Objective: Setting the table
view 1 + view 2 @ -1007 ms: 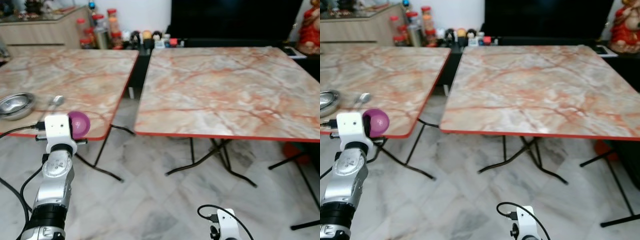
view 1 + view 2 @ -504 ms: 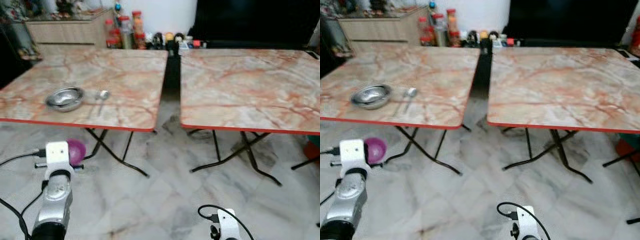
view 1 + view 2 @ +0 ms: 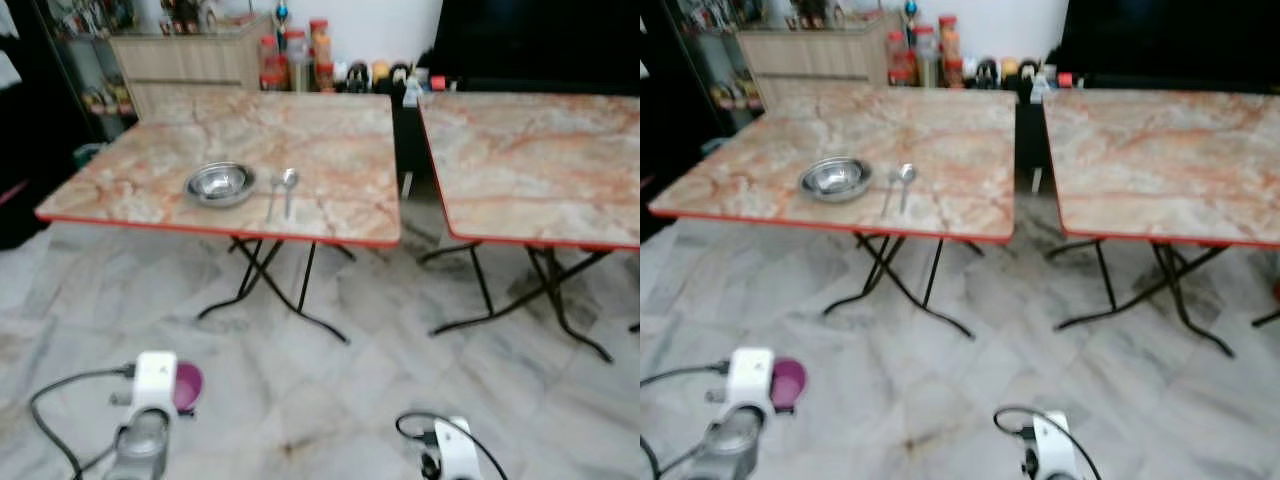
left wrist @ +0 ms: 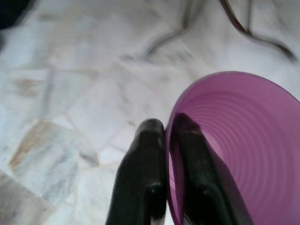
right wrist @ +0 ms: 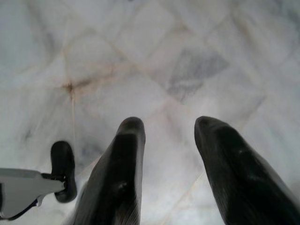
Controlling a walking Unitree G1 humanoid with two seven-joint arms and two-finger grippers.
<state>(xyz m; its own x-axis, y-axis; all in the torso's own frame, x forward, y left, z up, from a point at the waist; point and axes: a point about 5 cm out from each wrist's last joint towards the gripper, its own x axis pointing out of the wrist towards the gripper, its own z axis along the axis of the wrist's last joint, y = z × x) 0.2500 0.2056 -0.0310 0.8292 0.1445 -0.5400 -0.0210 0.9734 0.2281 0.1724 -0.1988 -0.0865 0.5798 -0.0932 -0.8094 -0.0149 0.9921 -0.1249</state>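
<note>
My left gripper (image 4: 166, 136) pinches the rim of a purple cup (image 4: 243, 145) low over the marble floor (image 3: 330, 400). My right gripper (image 5: 168, 136) hangs spread, holding nothing. Ahead, a metal bowl (image 3: 219, 183) and spoon (image 3: 289, 185) lie on the left table (image 3: 330, 150).

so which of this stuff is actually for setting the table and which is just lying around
For the job:
- purple cup, rim pinched by the left gripper
- steel bowl on the left table
- spoon right of the bowl

Just there:
- jars and bottles behind the tables
- wooden cabinet
- right table
</note>
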